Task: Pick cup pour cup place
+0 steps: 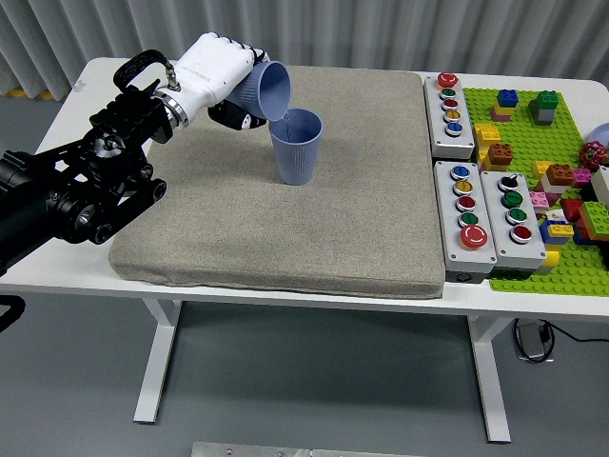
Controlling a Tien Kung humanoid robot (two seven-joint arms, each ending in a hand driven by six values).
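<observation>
Blue cup (269,90) in left hand (214,71), tipped over upright cup (296,145).

No legible text, label, brand, number or sign found anywhere. Faint markings beside the coloured buttons on the three grey button boxes (454,103) too small to read. Nothing printed on either blue cup (296,145) or on the tabletop (86,257).

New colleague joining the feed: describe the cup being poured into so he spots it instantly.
Start at the grey mat covering the white table. Near its middle stands the upright blue cup. Unlike the tilted blue cup in the left hand, nothing holds it.
</observation>
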